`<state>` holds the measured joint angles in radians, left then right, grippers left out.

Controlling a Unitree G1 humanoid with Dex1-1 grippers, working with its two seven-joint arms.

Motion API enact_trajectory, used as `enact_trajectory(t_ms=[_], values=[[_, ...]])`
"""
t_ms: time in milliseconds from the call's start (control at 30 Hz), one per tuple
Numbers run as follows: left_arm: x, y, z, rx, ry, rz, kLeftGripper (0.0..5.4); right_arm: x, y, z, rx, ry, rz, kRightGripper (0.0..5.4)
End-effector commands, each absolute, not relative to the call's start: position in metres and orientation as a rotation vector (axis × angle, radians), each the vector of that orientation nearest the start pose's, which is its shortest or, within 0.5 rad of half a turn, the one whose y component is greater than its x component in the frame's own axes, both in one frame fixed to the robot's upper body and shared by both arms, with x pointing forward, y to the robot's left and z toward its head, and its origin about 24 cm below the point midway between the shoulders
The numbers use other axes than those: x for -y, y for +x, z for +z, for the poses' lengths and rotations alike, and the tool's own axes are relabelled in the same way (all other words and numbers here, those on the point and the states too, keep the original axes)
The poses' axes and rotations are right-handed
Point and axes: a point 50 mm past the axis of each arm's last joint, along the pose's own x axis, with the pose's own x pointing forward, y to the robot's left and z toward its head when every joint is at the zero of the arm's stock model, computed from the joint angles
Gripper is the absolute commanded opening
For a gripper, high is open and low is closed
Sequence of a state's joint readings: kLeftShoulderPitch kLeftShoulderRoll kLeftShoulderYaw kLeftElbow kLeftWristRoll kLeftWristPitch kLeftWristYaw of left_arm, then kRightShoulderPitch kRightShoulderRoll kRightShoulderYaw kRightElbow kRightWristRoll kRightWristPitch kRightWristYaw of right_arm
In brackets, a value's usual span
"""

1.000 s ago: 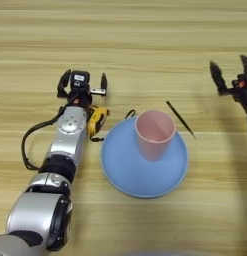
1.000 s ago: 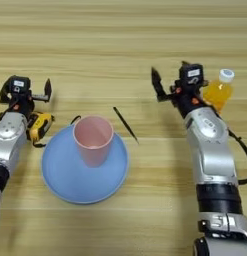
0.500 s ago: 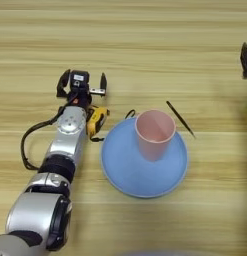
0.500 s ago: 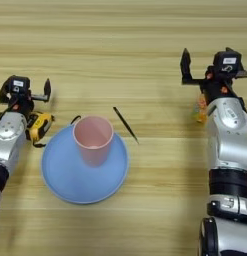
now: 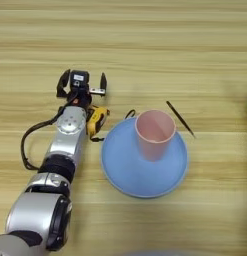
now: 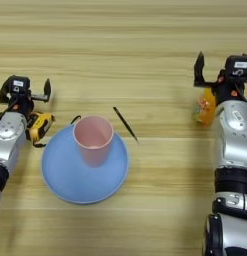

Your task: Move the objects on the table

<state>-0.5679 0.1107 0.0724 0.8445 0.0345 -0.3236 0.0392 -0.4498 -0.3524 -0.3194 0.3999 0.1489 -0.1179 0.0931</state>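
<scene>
Reaching over the orange-drink bottle at the counter's right side, my right claw hangs open with the bottle just beneath it, ungripped. My left claw rests open beside a yellow tape measure. The pink cup stands upright on a blue plate; the black stick lies just beside the plate's rim.

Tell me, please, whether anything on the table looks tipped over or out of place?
No: the orange-drink bottle stands upright beside the right gripper. The pink cup stands upright on the blue plate.
</scene>
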Motion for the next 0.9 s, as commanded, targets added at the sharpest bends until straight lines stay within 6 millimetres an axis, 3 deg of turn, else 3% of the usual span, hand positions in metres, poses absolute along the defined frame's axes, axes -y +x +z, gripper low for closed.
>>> enact_trajectory(t_ms=[33, 900], values=[[-0.159, 0.350, 0.049, 0.052, 0.139, -0.003, 5.40, 0.281, 0.326, 0.127, 0.219, -0.087, -0.229, 5.36], [-0.158, 0.349, 0.049, 0.055, 0.139, -0.004, 5.40, 0.289, 0.334, 0.095, 0.018, 0.048, -0.238, 5.22]])
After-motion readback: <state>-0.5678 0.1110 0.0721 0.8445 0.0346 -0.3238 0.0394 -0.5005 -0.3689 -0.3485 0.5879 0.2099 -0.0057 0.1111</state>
